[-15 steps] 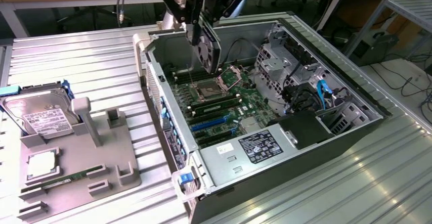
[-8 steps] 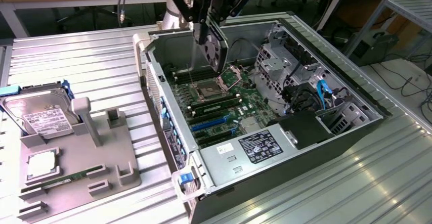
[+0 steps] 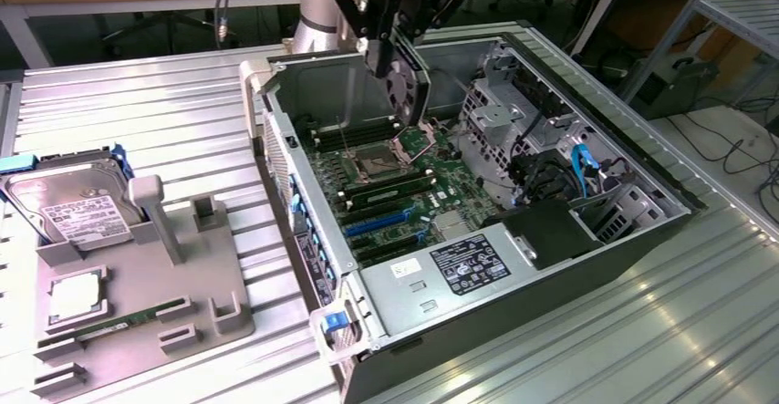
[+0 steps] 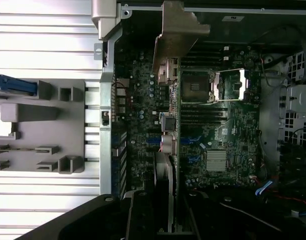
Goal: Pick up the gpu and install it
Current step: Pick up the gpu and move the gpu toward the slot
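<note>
gpu point(image 3: 410, 89): upper centre of the exterior view, on edge, hanging inside the open top of the case point(image 3: 633, 231) (silver bracket point(image 4: 177, 30) at the far end)
gripper point(image 3: 392, 57): directly above, pinching the gpu's upper edge
motherboard point(image 3: 402, 194): below the card, mid-frame
tray point(image 3: 134, 322): lower left, well apart

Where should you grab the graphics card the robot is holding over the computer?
Probably its top edge, from straight above, as the gripper does. The graphics card hangs on edge, thin and flat, metal bracket at one end, so that leaves its bottom edge free over the motherboard.
</note>
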`<move>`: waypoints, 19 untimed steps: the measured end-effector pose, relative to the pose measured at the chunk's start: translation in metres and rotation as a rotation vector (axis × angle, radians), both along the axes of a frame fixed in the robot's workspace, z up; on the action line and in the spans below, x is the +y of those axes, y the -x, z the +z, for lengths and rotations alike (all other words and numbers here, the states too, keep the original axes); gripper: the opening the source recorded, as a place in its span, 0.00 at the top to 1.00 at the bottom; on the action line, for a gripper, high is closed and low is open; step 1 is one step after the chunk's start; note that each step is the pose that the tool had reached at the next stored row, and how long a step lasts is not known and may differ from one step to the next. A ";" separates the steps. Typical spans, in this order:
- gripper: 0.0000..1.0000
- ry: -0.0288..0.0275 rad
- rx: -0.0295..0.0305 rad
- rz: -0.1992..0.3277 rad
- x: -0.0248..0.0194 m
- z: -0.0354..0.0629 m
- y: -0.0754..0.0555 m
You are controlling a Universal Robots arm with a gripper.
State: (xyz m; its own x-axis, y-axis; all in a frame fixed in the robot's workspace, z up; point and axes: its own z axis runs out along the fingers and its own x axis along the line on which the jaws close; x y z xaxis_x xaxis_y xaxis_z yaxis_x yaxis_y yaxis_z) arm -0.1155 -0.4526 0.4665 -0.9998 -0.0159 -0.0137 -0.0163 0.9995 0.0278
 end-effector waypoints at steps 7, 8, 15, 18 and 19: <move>0.73 -0.0001 0.0000 0.000 0.0000 0.0000 -0.014; 0.73 -0.0001 -0.0001 0.000 0.0000 -0.0001 -0.016; 0.73 -0.0001 0.0000 0.000 0.0000 -0.0001 -0.030; 0.73 -0.0001 0.0000 0.000 0.0000 0.0000 -0.035; 0.73 -0.0001 0.0000 0.000 0.0000 0.0000 -0.037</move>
